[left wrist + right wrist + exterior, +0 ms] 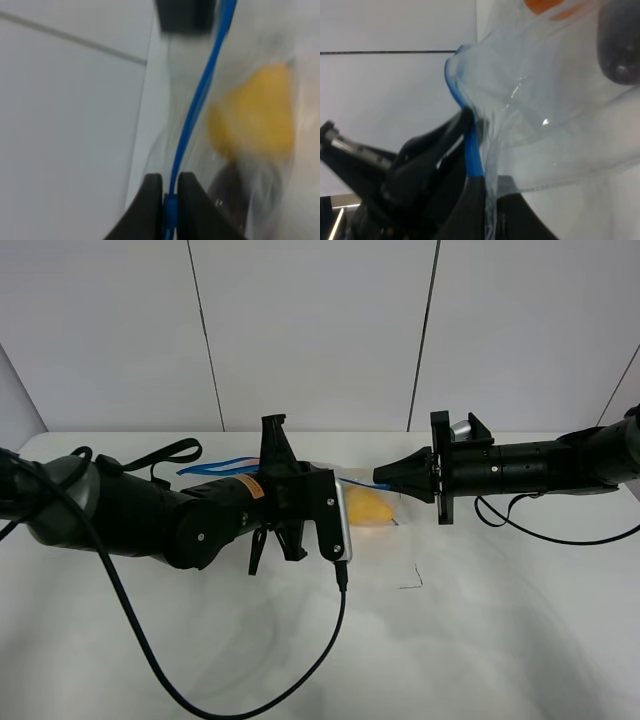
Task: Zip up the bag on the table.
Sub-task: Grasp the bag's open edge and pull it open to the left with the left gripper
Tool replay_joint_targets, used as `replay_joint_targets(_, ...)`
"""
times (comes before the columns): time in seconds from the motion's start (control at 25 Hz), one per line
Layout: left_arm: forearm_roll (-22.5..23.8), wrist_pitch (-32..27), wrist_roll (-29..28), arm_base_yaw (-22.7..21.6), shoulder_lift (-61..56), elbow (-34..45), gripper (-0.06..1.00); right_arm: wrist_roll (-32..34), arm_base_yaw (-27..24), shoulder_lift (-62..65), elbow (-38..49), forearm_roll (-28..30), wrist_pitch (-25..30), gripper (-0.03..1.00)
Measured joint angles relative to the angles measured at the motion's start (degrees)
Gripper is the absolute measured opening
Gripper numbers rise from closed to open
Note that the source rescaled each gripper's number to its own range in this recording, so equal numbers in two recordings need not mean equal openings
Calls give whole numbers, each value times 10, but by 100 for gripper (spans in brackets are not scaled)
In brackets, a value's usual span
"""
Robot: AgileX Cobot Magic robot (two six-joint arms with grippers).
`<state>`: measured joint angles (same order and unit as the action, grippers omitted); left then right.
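Bag (pixel 372 506), centre frame, is pinched at its blue seal strip (pixel 199 97) by left end effector (pixel 170 202) and right end effector (pixel 476 172); loose sliding could leave unsealed gaps.

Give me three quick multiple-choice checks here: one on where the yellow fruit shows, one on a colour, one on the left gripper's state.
1. In the high view, where does the yellow fruit show?
A. in the middle, just by the right gripper
B. at the far left
C. at the far right
2. What colour is the seal strip?
A. red
B. blue
C. green
3. What state is the left gripper in?
A. open, holding nothing
B. shut on nothing
C. shut on the seal strip
Answers: 1 A, it shows just below the right gripper's tip; 2 B, a blue line runs along the bag; 3 C, both fingers pinch the strip.
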<state>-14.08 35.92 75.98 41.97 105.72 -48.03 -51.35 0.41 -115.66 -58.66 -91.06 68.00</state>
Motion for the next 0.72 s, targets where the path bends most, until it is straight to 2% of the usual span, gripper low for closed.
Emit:
replay_joint_targets(0.36, -1, 31, 7, -60, 0, 36, 0, 0, 0, 0, 0, 0, 0, 0)
replay_joint_targets(0.72, 0, 31, 7, -121, 0, 37, 0, 8, 0, 0, 0, 0, 1, 0)
